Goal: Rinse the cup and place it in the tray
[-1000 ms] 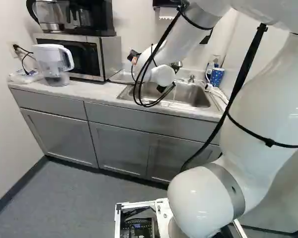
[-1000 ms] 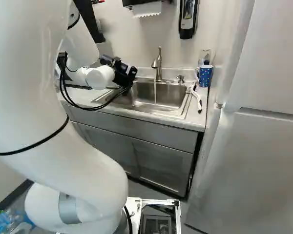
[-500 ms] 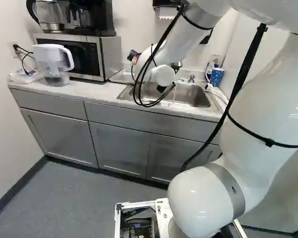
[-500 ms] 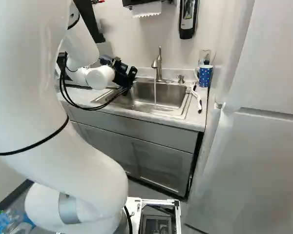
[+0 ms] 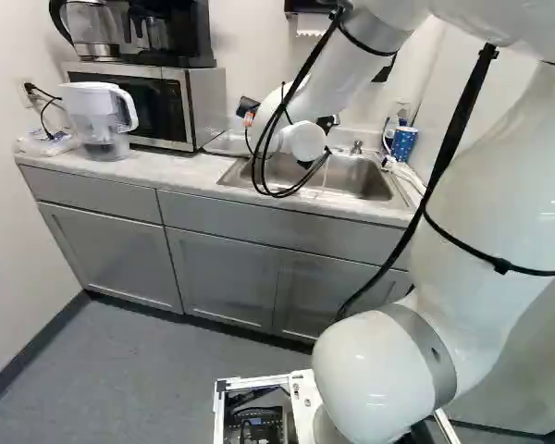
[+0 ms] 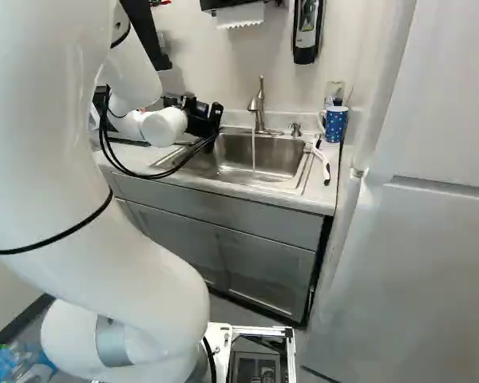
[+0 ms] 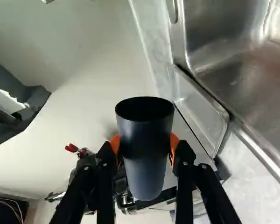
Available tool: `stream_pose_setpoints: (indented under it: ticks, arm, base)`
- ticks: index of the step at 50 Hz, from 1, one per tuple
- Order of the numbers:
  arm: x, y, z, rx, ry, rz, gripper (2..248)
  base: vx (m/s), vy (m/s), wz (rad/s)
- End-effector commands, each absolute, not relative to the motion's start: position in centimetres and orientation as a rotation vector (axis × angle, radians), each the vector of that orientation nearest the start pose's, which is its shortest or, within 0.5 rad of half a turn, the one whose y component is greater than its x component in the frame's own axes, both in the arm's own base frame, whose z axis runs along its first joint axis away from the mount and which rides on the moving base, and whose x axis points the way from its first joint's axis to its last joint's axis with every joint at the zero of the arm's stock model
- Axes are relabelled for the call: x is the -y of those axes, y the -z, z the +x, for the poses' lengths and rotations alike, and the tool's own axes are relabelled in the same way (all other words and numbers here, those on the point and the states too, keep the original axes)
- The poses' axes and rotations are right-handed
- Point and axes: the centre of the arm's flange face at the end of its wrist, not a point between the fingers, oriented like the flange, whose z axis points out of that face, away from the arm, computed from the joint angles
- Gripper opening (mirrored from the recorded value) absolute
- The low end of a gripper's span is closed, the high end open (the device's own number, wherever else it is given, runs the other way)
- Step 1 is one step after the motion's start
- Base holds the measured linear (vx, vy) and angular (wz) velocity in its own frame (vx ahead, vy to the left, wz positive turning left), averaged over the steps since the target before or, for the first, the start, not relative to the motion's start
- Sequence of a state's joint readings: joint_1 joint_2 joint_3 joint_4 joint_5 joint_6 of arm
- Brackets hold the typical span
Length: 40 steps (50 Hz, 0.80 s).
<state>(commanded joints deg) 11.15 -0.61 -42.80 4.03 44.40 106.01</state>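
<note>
One pincer [image 6: 215, 120] gripping one dark cup [image 7: 145, 154], one tray [image 7: 200, 114], one sink [image 6: 251, 158]

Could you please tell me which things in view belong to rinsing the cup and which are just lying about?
For the job:
dark cup, in the gripper
sink
running faucet
tray beside the sink

Just about:
spotted blue mug
brush
water pitcher
microwave

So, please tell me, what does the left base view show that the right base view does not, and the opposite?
Only the left base view: the white pitcher on the counter.
Only the right base view: the blue plastic in the lower left corner.
Both: the sink, the blue dotted mug and the arm.
</note>
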Motion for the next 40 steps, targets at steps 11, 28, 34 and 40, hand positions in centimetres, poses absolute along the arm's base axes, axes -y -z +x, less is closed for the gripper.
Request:
stream_pose_setpoints:
  ticks: [11, 28, 34, 40]
  arm:
    - [-9.06, -53.37, 48.27, -1.252, 0.92, -1.171, 121]
    - [-9.06, -53.37, 48.27, -1.159, 1.053, -1.301, 121]
    - [-9.06, -53.37, 48.27, -1.125, 1.098, -1.343, 121]
    - [-9.06, -53.37, 48.27, -1.089, 1.143, -1.387, 121]
  base:
    - [0.0, 0.0, 0.0]
    - [0.0, 0.0, 0.0]
    - [0.0, 0.0, 0.0]
    - [0.0, 0.0, 0.0]
